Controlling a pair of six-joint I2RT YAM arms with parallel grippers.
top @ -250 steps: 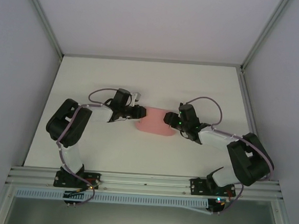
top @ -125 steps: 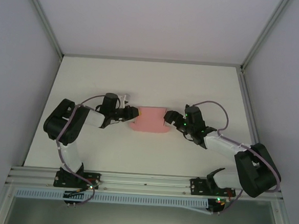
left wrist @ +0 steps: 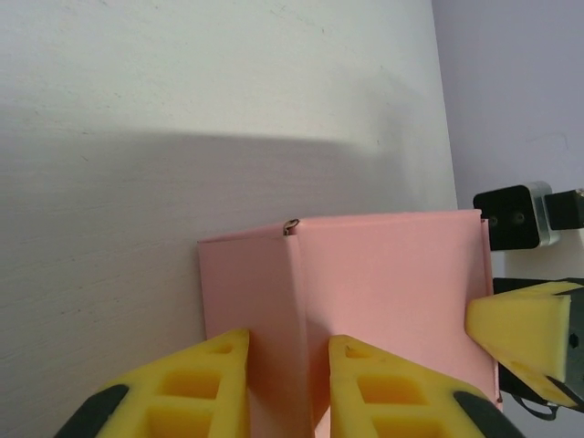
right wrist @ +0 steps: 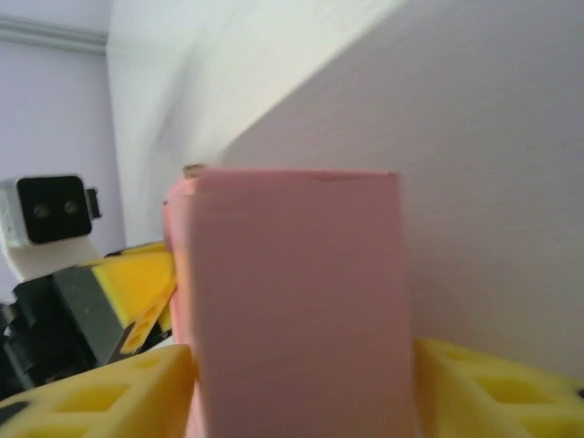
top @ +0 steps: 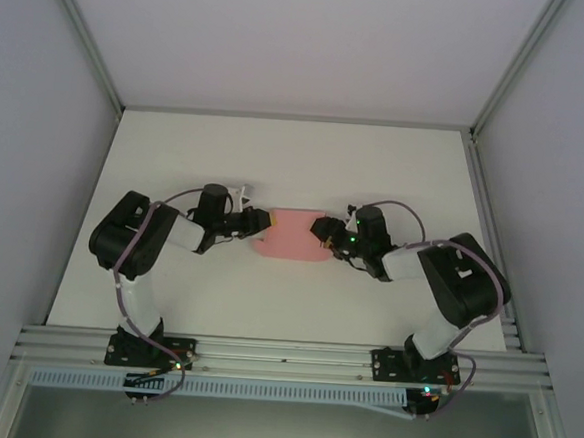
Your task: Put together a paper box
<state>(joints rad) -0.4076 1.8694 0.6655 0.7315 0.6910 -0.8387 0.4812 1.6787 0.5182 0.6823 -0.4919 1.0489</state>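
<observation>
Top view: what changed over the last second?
The paper box slid slightly left and squared up. The left gripper drew back left; the right gripper followed the box, its arm folding inward. Unchanged: both grippers sit at opposite ends of the box, which lies on the table.

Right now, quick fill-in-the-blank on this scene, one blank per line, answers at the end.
1. The paper box is ___ in colour.
2. From above, the box lies ___ the left gripper and the right gripper.
3. In the left wrist view, the fingers astride the box's folded edge are ___.
4. The box rests on a ___ table.

Missing words: pink; between; yellow; white.
</observation>
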